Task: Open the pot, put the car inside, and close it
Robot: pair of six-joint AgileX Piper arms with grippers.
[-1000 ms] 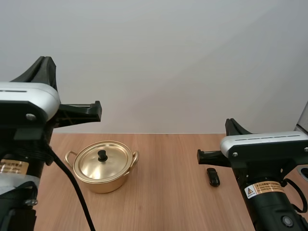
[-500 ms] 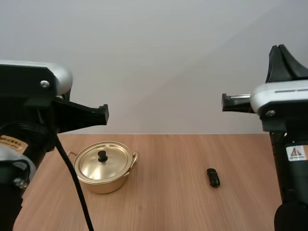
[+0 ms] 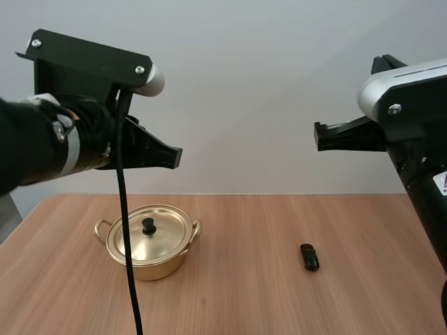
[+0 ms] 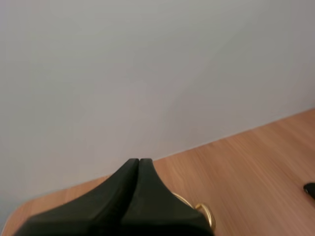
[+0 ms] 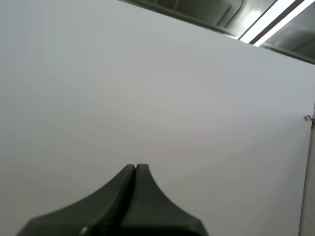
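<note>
- The left gripper (image 4: 139, 160) is being held high above the table (image 3: 244, 300), over its left side. The two fingers are being pressed together into one dark wedge, and nothing is being gripped.
- The right gripper (image 5: 135, 166) is likewise being held aloft, over the right side of the table. Its fingers are lying flat against each other, and nothing is being carried between them.
- The pot (image 3: 148, 257), gold in colour, is being kept upright on the left half of the table. Its lid (image 3: 164, 236) is seated on it, with the black knob (image 3: 149, 225) pointing up.
- One gold handle (image 4: 206, 216) of the pot is being glimpsed just past the left gripper's tips.
- The car (image 3: 309, 257), small and dark, is being left on the bare wood to the right of the pot, well apart from it.
- Neither pot nor car is being touched by either gripper.
</note>
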